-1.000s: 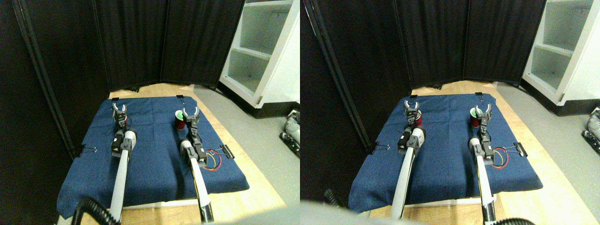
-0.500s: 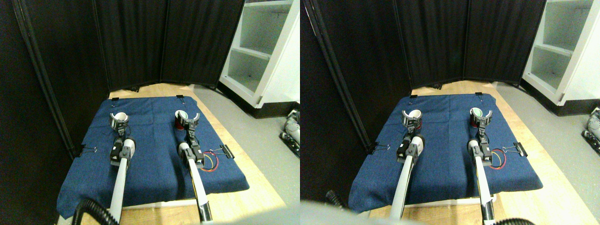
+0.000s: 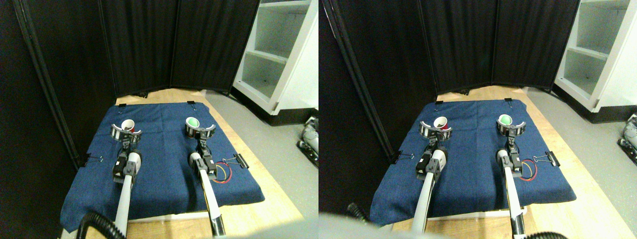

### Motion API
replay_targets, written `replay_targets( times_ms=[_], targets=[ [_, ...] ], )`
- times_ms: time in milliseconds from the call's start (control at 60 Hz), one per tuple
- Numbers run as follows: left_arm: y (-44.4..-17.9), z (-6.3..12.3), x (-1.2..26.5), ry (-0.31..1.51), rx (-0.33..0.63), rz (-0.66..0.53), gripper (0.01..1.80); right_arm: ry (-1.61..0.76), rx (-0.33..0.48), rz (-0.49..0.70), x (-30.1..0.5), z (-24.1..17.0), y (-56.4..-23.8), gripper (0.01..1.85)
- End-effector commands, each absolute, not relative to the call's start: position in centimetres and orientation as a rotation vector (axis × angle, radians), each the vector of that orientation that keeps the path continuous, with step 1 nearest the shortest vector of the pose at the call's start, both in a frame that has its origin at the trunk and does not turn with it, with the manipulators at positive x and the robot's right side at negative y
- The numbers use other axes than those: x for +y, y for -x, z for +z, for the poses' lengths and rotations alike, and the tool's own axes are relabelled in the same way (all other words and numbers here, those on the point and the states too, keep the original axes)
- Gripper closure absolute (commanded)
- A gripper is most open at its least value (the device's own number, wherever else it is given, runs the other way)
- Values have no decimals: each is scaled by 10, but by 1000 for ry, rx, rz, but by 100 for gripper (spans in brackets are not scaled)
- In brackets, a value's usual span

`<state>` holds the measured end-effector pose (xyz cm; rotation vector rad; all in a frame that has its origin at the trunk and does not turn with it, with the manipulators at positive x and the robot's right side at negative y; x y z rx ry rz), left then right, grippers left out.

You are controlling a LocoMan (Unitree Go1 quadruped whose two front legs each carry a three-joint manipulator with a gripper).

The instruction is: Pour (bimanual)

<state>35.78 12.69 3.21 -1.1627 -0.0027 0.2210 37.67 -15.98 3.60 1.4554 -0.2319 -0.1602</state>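
Left end effector point(image 3: 125, 132) wide, just short of red cup point(image 3: 128, 124); right end effector point(image 3: 200, 131) wide near green-filled cup point(image 3: 192, 122); cups light, crushable: grip mid-wall gently

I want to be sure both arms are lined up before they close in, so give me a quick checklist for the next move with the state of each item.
1. Left gripper open wide: ok, fingers spread in an arc.
2. Left cup upright ahead of that arc: ok, its white inside shows.
3. Right gripper open wide: ok.
4. Right cup upright, green contents inside: ok.
5. Fingers touching either cup: cannot tell, too small in this view.
6. Blue cloth flat, binder clip and loose wires clear of the cups: ok.
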Motion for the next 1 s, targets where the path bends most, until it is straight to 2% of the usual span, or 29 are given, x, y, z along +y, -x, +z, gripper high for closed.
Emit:
replay_targets(
  times_ms=[17,183,267,367,500,850,1000],
  targets=[
    [-363,33,128,1172,-30,216,44,-1470,-221,-133,-159,33,-380,66],
    [-368,19,135,1214,-33,263,36,-1474,-203,-128,-156,29,-380,60],
    [-369,13,137,1281,-51,292,40,-1485,-204,-131,-154,27,-378,62],
    [-375,0,143,1373,-69,304,53,-1495,-193,-134,-153,22,-380,64],
    [-382,-10,150,1436,-76,300,49,-1497,-181,-153,-151,18,-381,67],
    [-402,-15,156,1490,-75,264,59,-1559,-149,-178,-148,8,-393,68],
    [-405,-13,150,1475,-71,263,57,-1560,-136,-175,-150,2,-398,61]
  ],
)
